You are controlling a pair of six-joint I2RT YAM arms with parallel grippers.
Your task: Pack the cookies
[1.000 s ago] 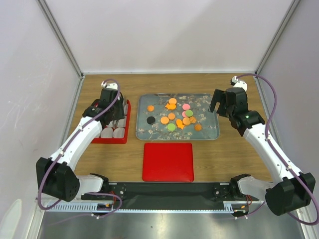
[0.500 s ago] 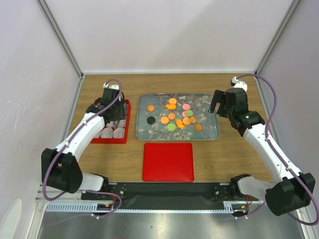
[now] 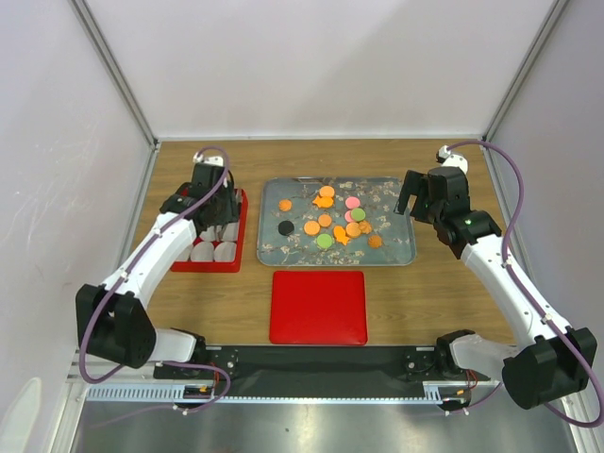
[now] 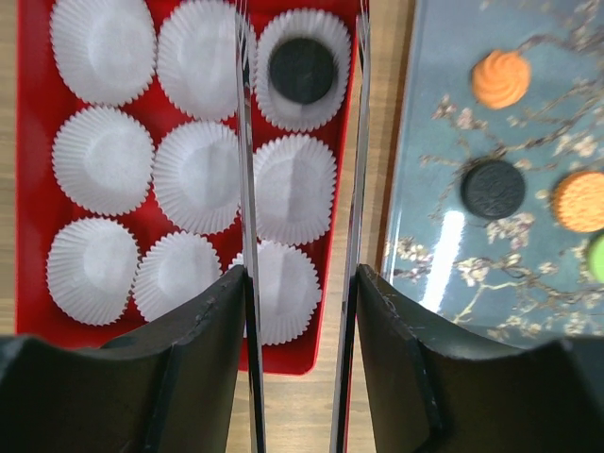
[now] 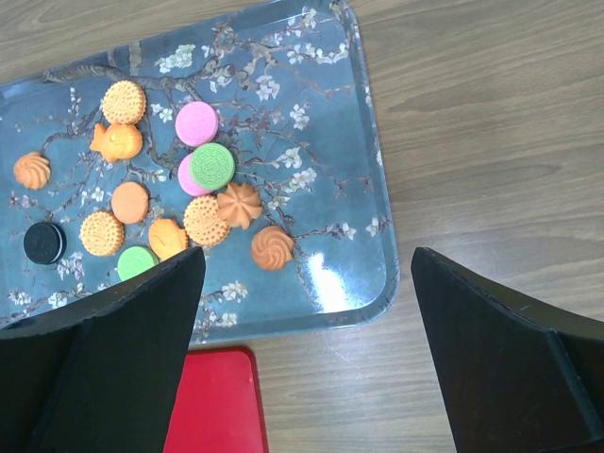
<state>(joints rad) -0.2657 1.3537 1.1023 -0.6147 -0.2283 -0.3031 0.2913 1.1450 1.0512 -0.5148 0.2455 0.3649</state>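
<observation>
The cookies (image 3: 311,227), in orange, pink, green and black, lie loose on a blue flowered tray (image 3: 404,253); the right wrist view shows them too (image 5: 205,219). One black cookie (image 4: 302,71) sits in the far right paper cup of the red box (image 4: 33,189). The other cups (image 4: 193,175) are empty. My left gripper (image 4: 300,189) hangs open and empty over the box's right column of cups, and shows in the top view (image 3: 213,225). My right gripper (image 5: 302,311) is wide open and empty above the tray's right edge, and shows in the top view (image 3: 413,200).
A flat red square lid (image 3: 318,307) lies on the wooden table in front of the tray; its corner shows in the right wrist view (image 5: 212,406). The red box (image 3: 243,219) sits left of the tray. White walls enclose the table.
The left arm's shoulder and elbow have shifted a little while its gripper stays over the red box. The right arm has not moved.
</observation>
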